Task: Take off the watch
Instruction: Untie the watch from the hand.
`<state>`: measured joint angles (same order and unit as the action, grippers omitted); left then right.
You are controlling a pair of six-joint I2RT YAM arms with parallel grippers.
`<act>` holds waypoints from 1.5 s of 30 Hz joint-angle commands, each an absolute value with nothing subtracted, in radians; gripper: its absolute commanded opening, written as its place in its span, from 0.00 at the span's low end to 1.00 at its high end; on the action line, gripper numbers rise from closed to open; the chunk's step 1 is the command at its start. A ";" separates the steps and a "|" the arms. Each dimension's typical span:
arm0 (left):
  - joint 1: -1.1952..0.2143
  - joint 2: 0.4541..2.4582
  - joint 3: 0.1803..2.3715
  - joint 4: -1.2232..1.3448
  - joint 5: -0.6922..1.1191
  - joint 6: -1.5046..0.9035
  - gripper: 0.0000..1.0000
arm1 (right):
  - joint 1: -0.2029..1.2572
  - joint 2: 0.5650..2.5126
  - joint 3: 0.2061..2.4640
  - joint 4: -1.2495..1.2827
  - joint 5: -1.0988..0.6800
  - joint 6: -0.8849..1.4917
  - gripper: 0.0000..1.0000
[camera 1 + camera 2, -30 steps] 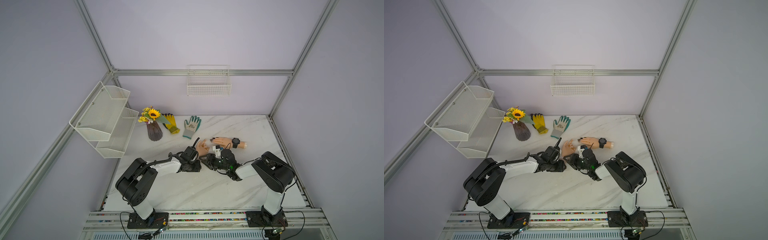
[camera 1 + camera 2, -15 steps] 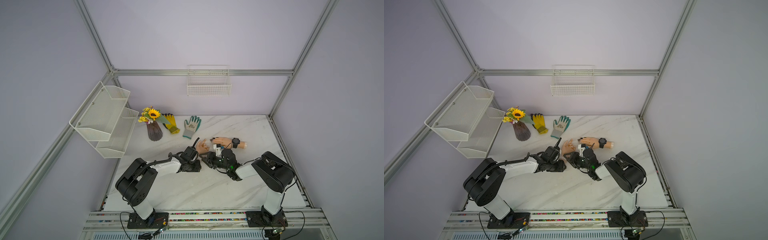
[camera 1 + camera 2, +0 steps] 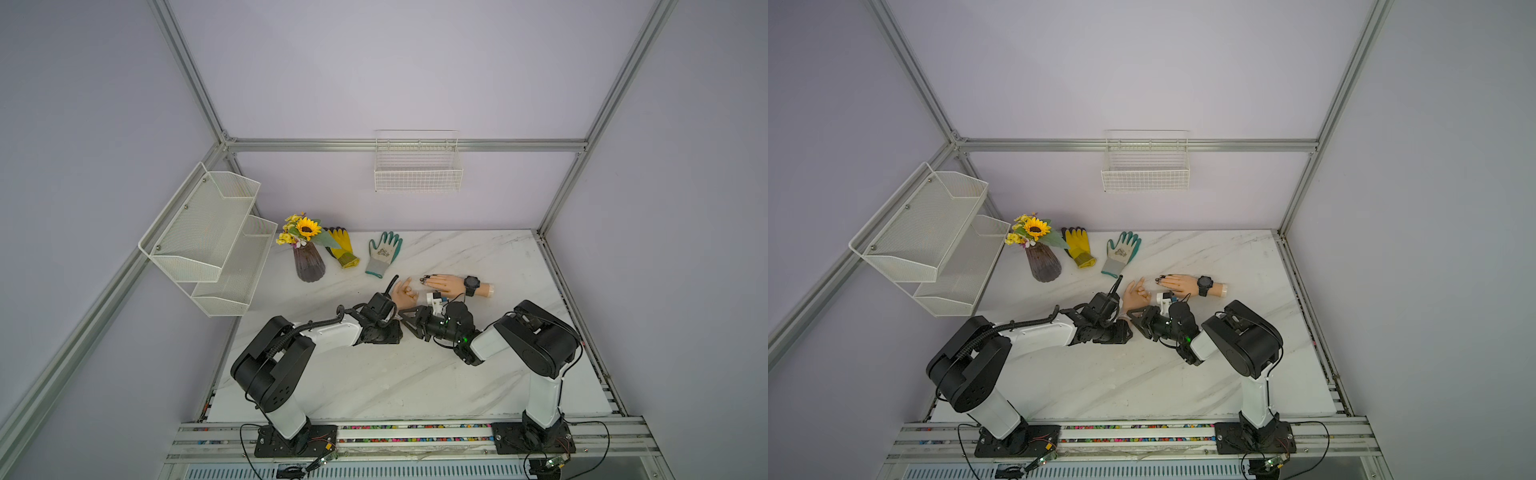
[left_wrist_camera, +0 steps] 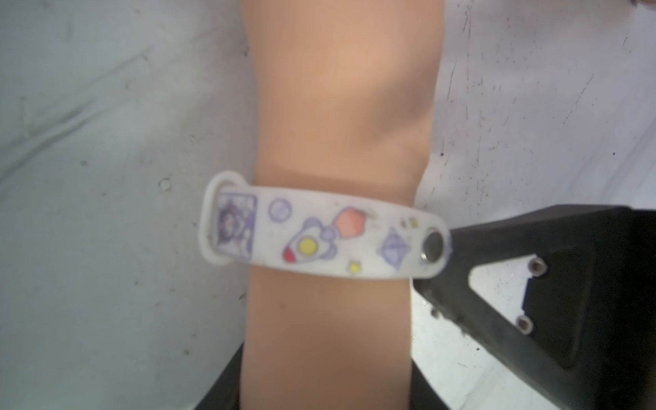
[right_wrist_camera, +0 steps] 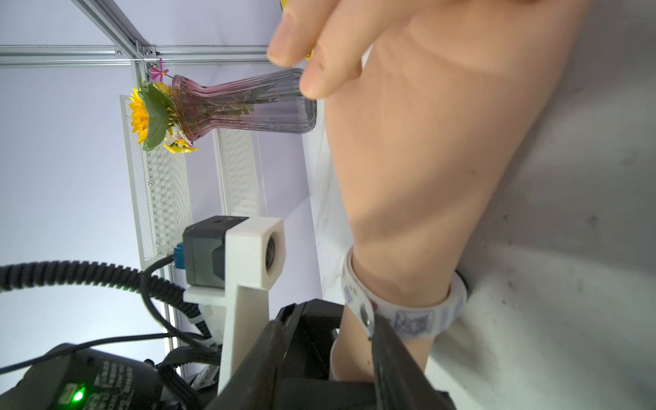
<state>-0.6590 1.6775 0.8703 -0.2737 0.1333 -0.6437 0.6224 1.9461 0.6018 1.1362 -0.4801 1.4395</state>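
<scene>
A ribbed purple vase [image 3: 309,264] of sunflowers stood beyond the left pincer [image 3: 392,331], off to its left. A yellow glove [image 3: 343,253] and a grey-green glove [image 3: 383,253] lay flat beyond it, side by side. A wire basket [image 3: 417,178] hung on the wall farther back. A mesh shelf [image 3: 199,232] hung well to its left.

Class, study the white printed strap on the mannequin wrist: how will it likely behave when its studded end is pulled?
The white strap probably bends floppily: it wraps snugly round the mannequin forearm. It seems light, being thin. Its stud may resist before popping, so the forearm, clamped by the left gripper, might tug.
</scene>
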 commanded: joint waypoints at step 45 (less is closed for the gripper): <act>-0.710 1.827 0.755 -0.499 0.167 -0.565 0.00 | 0.615 1.944 0.779 1.212 -0.481 1.463 0.00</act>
<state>-0.6552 1.6932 0.8436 -0.2138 0.0769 -0.6357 0.6151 2.0068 0.7078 1.0847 -0.4877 1.4307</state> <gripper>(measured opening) 0.418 0.042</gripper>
